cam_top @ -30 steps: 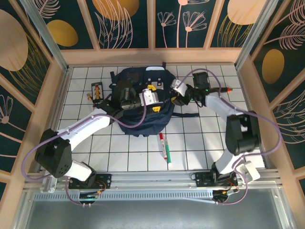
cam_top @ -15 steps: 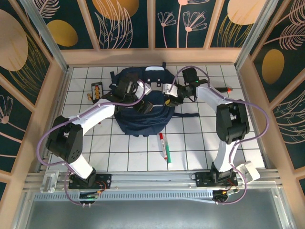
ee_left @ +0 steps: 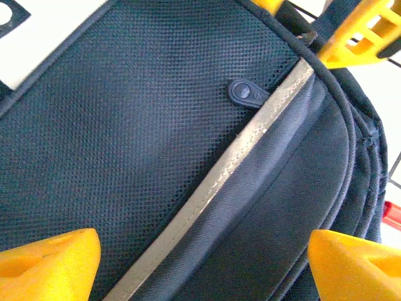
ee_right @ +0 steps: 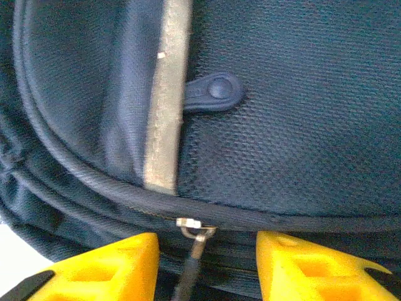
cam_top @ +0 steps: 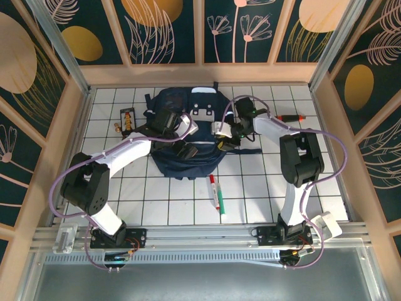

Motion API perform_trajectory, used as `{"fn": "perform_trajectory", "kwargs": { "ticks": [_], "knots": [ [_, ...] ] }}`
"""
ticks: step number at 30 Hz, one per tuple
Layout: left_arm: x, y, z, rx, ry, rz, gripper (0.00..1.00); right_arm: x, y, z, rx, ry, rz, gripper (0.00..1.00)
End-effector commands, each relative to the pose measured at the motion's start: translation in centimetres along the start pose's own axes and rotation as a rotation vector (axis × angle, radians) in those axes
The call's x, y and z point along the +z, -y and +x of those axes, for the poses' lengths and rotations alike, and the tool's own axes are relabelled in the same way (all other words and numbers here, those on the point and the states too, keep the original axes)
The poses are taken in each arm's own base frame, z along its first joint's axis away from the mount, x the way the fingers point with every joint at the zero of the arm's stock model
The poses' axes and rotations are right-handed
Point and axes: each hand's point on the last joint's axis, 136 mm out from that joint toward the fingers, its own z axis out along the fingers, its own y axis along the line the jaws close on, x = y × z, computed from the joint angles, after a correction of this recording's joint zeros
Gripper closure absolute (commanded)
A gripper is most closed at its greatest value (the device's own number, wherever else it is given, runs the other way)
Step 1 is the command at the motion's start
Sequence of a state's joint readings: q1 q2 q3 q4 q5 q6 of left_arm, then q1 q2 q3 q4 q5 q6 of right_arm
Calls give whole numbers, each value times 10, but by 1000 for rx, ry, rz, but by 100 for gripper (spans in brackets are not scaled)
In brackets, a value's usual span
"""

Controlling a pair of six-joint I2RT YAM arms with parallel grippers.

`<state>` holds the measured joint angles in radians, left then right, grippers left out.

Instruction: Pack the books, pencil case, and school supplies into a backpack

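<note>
Right jaws have swung in over the backpack [cam_top: 188, 166], narrowing astride its zipper pull [ee_right: 195, 235] without pinching; left jaws hover spread. Unzipping looks next.

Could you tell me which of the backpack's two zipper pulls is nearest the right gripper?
The small metal pull, right between the yellow fingertips of the right gripper; the dark rubber tab sits farther off, beside the pale reflective strip.
</note>
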<state>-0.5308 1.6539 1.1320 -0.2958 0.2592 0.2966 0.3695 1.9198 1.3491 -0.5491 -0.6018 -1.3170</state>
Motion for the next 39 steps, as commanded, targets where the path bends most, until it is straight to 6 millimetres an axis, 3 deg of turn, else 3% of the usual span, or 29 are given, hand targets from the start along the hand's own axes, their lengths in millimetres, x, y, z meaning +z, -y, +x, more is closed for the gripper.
{"fn": "perform_trajectory", "kwargs": {
  "ticks": [1, 3, 6, 12, 15, 17, 19, 21, 25, 29, 32, 39],
  "knots": [
    [-11, 3, 0, 86, 9, -2, 16, 1, -9, -8, -56, 1, -11, 71],
    [-11, 6, 3, 162, 7, 12, 16, -1, -9, -11, -86, -7, 3, 91],
    [-8, 7, 2, 283, 36, 6, 18, -16, -3, -22, -118, 26, 55, 100],
    [-9, 16, -6, 612, 190, -23, 17, -64, 17, -49, -101, 209, 195, 100],
    [-11, 4, -33, 582, 241, -71, 16, -79, 30, -49, -60, 237, 271, 100],
    [-1, -5, -45, 539, 192, -58, 18, -90, 42, -48, -8, 277, 323, 100],
    [16, -19, -49, 499, 137, -75, 32, -94, 45, -46, 24, 298, 335, 100],
    [29, -27, -53, 463, 114, -82, 49, -95, 47, -42, 47, 295, 353, 100],
    [41, -15, -57, 398, 152, 10, 61, -97, 51, -36, 97, 290, 399, 100],
    [41, -2, -62, 327, 218, 77, 81, -94, 47, -44, 145, 316, 397, 100],
    [36, 6, -69, 314, 260, 121, 100, -77, 34, -49, 149, 270, 356, 100],
    [22, 24, -92, 231, 362, 229, 100, -52, 21, -55, 265, 209, 311, 100]
  ]
}}
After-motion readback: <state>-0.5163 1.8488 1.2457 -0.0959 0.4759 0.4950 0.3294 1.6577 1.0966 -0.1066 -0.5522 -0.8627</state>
